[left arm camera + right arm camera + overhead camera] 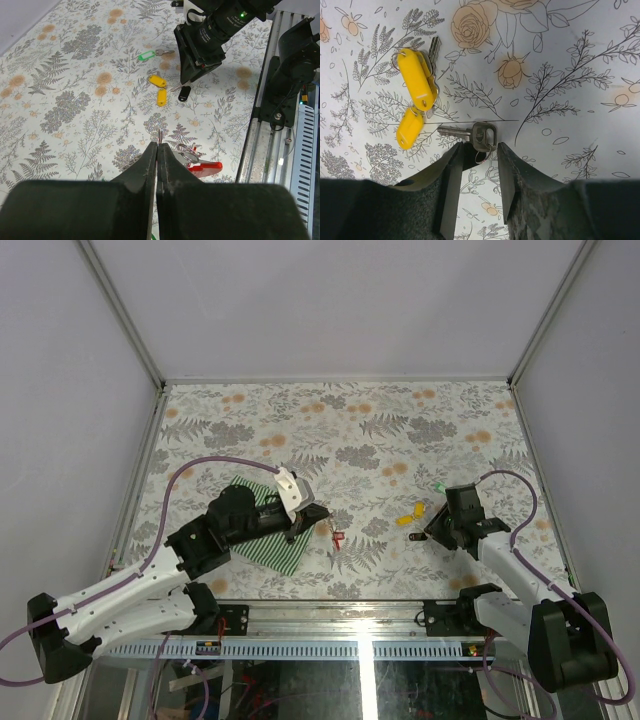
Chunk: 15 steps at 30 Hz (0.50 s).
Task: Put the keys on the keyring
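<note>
The left fingers (145, 172) are pressed together with no gap. Their tips are held well above the keyring (187, 154), which lies flat on the flowered surface (75, 100) with its red tag (209, 167) on the side away from them. A thin dark sliver pokes out at the tips; what it is cannot be made out. The finger bodies cover part of the grey loop.

Well apart from the keyring, toward the right arm, the right fingers (451, 175) are partly spread and straddle the head of a silver key (476, 135). Whether they touch it is hard to tell. A dark piece (469, 156) under that key is mostly hidden between them.

The yellow-tagged keys (415, 82) lie between the keyring and the right fingers, and a green tag (145, 56) lies farther from the keyring than those. On the keyring's other side a striped cloth (262, 540) is partly covered by the left arm.
</note>
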Available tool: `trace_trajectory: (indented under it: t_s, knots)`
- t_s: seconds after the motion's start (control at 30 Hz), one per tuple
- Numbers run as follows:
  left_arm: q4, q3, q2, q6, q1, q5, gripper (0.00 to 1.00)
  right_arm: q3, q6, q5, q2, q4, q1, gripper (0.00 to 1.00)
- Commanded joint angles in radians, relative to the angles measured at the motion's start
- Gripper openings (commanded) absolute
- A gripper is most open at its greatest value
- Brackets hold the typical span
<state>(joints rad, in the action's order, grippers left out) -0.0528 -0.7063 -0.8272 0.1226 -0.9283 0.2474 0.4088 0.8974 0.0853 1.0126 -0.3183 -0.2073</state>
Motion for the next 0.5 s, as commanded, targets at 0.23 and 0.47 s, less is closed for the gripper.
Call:
trace_trajectory:
  t_s: [0.23, 0.47]
  knots:
    - [0.067, -0.036, -0.005, 0.01, 0.006, 0.01, 0.0, -0.008, -0.001, 0.003, 0.019, 0.036, 0.005, 0.34]
    - [0.062, -0.035, -0.003, 0.014, 0.006, 0.005, 0.0, -0.006, -0.016, 0.008, 0.018, 0.041, 0.004, 0.24]
